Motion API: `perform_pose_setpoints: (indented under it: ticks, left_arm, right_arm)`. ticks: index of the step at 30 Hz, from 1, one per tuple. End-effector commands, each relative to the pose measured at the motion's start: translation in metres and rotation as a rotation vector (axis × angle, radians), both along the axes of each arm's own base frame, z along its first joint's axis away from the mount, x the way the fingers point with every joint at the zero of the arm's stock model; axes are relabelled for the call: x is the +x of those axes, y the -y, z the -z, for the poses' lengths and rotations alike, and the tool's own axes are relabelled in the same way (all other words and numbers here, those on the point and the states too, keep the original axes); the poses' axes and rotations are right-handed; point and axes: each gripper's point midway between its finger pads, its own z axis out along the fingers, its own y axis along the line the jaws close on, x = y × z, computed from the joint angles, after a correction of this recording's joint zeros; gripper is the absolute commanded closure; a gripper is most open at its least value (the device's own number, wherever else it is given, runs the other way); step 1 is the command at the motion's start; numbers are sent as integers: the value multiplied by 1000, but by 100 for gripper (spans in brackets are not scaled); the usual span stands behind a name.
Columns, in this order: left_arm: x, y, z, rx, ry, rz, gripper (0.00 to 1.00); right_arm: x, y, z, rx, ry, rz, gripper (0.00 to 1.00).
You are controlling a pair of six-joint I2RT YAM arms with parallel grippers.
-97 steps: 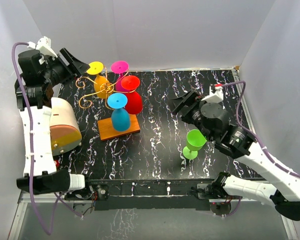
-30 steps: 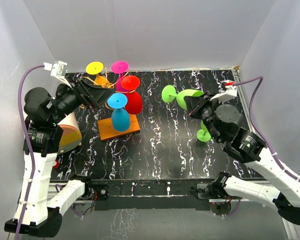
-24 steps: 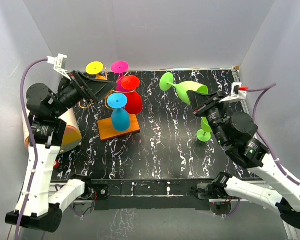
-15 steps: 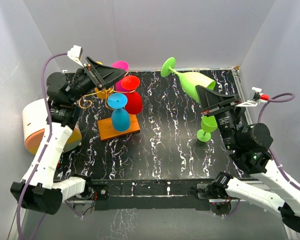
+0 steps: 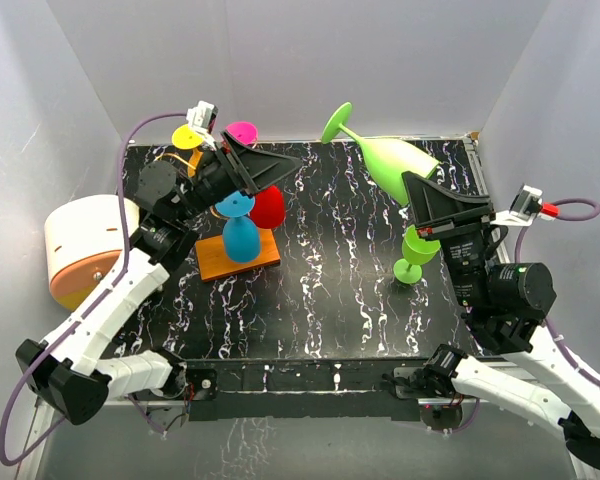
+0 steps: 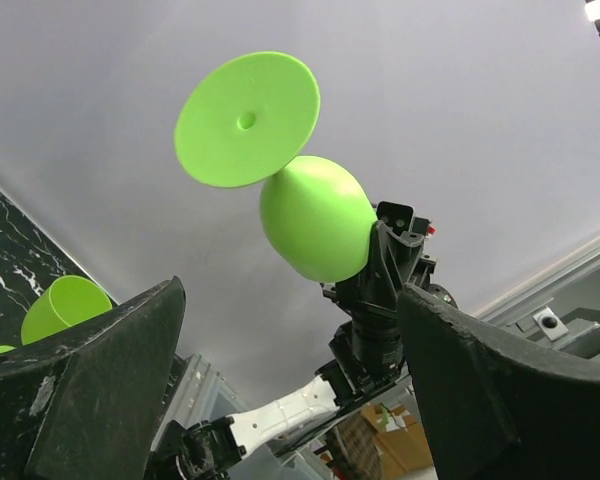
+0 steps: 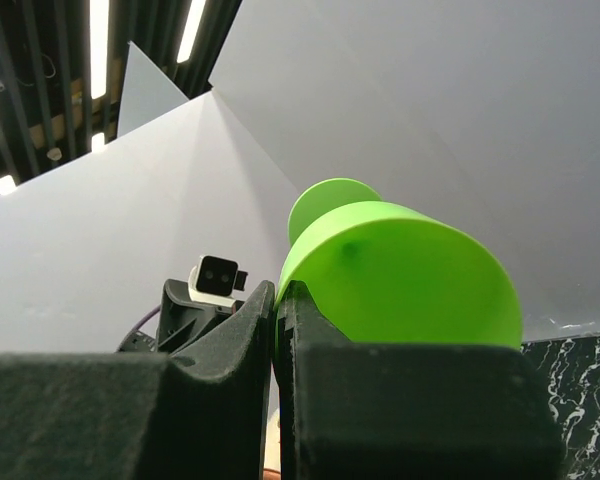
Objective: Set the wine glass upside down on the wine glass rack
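Green wine glass [image 5: 392,160] rim pinched in right jaws; left jaws wide apart.

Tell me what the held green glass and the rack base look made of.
Held green glass: probably plastic, opaque, even colour, soft sheen, a moulding dimple at the foot's centre. Rack base: looks like wood, a flat orange-brown slab with dull finish; grain too small to confirm.
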Motion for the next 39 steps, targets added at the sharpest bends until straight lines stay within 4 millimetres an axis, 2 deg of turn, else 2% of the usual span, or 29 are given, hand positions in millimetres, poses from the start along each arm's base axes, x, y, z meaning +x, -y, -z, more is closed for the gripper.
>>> perform_pose_setpoints:
  ticks: [1, 8, 10, 14, 18, 21, 27, 32, 39]
  left_arm:
    - [-10, 2, -14, -24, 122, -101, 15]
    - [-25, 22, -6, -53, 162, -114, 19]
    - [-22, 26, -5, -51, 165, -139, 21]
    - [-14, 30, -16, -112, 137, -175, 22]
    - [-23, 39, -38, -230, 184, -127, 22]
    - [-15, 48, -38, -218, 166, -163, 23]
    - [-9, 50, -48, -271, 203, -257, 29]
    - [-9, 57, -46, -261, 213, -278, 37]
    - [-12, 41, -53, -350, 216, -341, 49]
  right_arm:
    - [-12, 6, -13, 81, 50, -39, 100]
    - [-12, 2, -12, 113, 48, -66, 100]
    - [-12, -1, -13, 115, 54, -83, 100]
    - [-14, -8, -14, 118, 62, -122, 100]
    - [-15, -14, -9, 124, 53, -154, 100]
    - [-16, -16, -6, 146, 60, -176, 100]
    - [-20, -20, -6, 175, 72, -213, 100]
    - [-22, -22, -6, 161, 76, -225, 100]
    - [-22, -23, 2, 146, 66, -226, 100]
